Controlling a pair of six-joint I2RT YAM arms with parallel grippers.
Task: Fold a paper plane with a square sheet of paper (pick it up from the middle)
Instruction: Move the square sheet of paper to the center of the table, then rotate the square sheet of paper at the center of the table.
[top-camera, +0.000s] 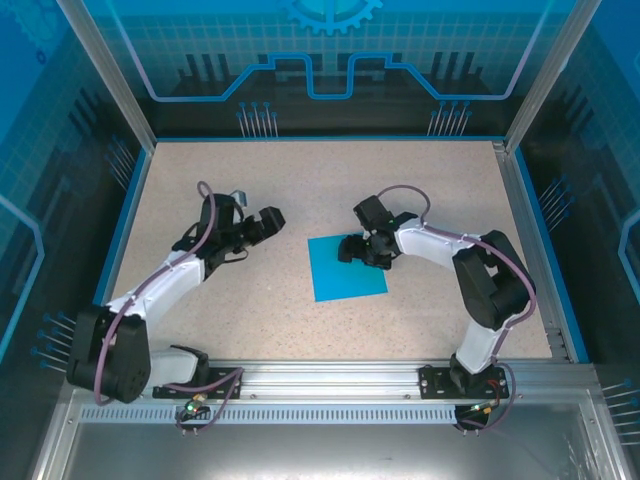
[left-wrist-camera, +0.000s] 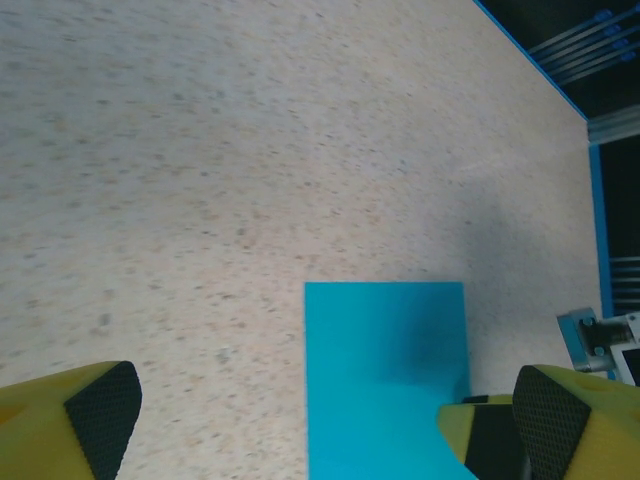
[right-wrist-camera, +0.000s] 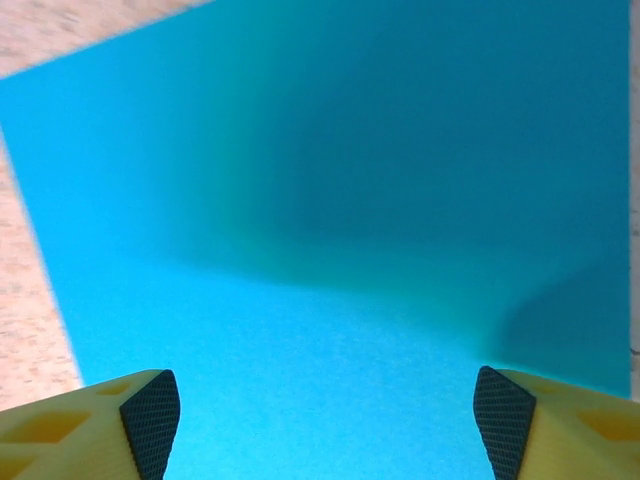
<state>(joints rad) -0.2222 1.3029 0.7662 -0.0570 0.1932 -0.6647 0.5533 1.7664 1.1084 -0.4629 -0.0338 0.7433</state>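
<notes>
The square sheet of paper lies flat and unfolded on the speckled table, a little right of centre. My right gripper hovers low over the sheet's far right part. Its jaws stand wide open in the right wrist view, and the gripper has just the cyan sheet below the gap between its dark pads. My left gripper is open, left of the sheet and apart from it. In the left wrist view the sheet lies ahead of the left gripper, with a yellow finger of the right gripper at the sheet's right edge.
A raised blue rim borders the speckled table. Aluminium posts stand at the far corners. A metal rail carrying both arm bases runs along the near edge.
</notes>
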